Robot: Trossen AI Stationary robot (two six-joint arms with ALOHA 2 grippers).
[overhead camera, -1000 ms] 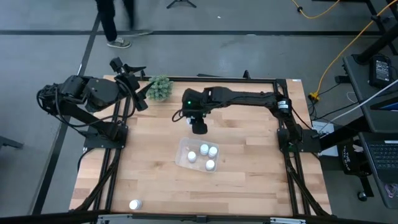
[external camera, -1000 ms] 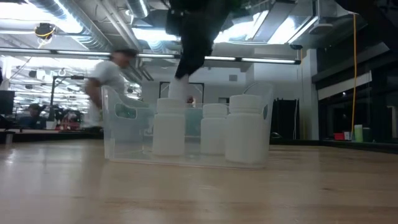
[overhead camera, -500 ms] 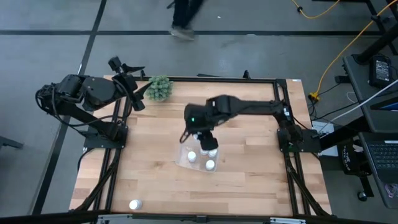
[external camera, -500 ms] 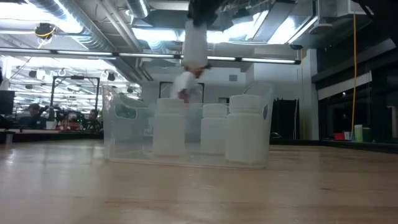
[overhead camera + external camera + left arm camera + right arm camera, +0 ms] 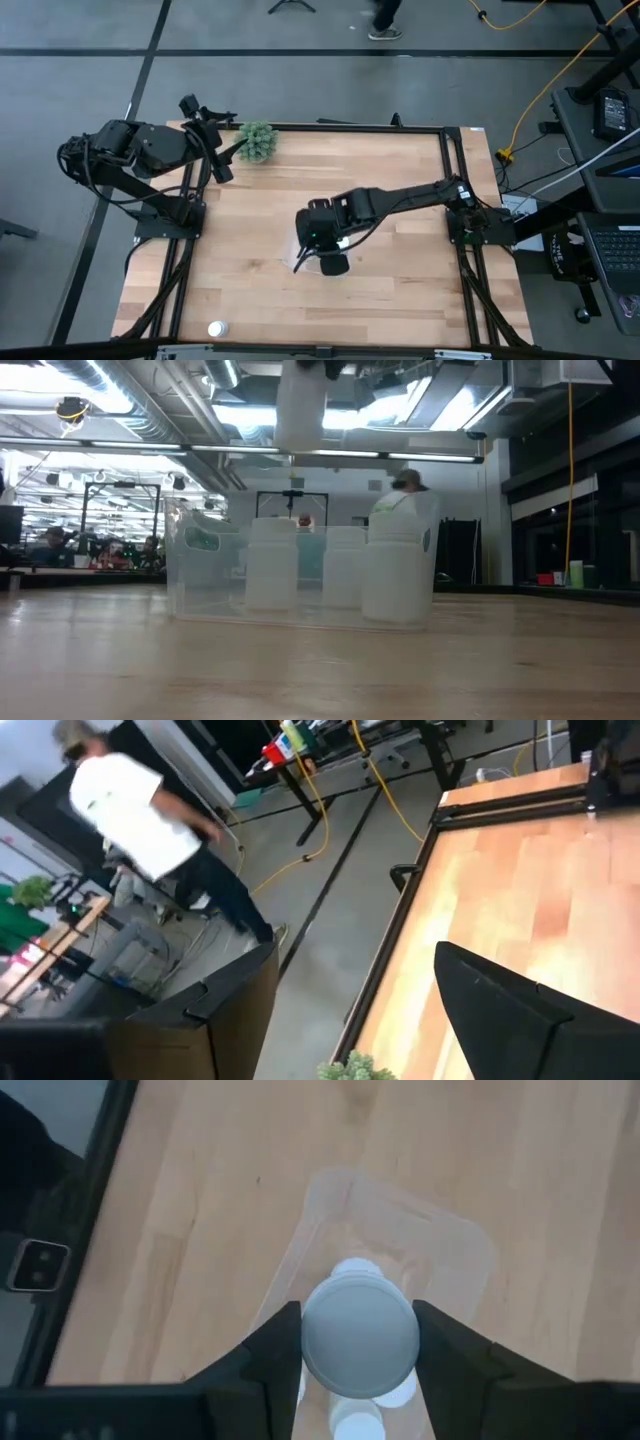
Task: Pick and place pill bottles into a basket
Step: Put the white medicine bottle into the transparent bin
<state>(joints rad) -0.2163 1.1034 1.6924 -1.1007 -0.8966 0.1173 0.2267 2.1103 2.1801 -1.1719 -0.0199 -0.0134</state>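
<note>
My right gripper (image 5: 331, 262) hangs over the clear tray (image 5: 205, 575) at mid-table, shut on a white pill bottle (image 5: 360, 1335). The bottle also shows in the low view (image 5: 300, 405), above the tray. Four white bottles (image 5: 273, 565) (image 5: 345, 568) (image 5: 396, 565) stand upright on the tray's floor. In the high view the gripper hides most of the tray (image 5: 299, 250). One more bottle (image 5: 216, 328) rests on the table near its front left corner. My left gripper (image 5: 222, 140) waits open at the far left corner, beside the green plant (image 5: 258, 142). My right gripper pinches the bottle between its two fingers, one on each opposite side of the round wall (image 5: 308, 1342). The fingers (image 5: 455, 1355) point down from above. The bottle hangs upright below them, its lower end (image 5: 300, 435) clear of the tray and of the bottles in it.
The table's black frame rails (image 5: 455, 190) run along both sides. A person (image 5: 405, 485) shows in the room behind the table. Bare wood (image 5: 250, 220) lies left of the tray and toward the near edge.
My right gripper has carried the bottle from just beyond the tray's far side toward the table's near edge, and now hangs over the tray. The bottle stays upright in the hold. A person has walked across behind the table toward the right.
</note>
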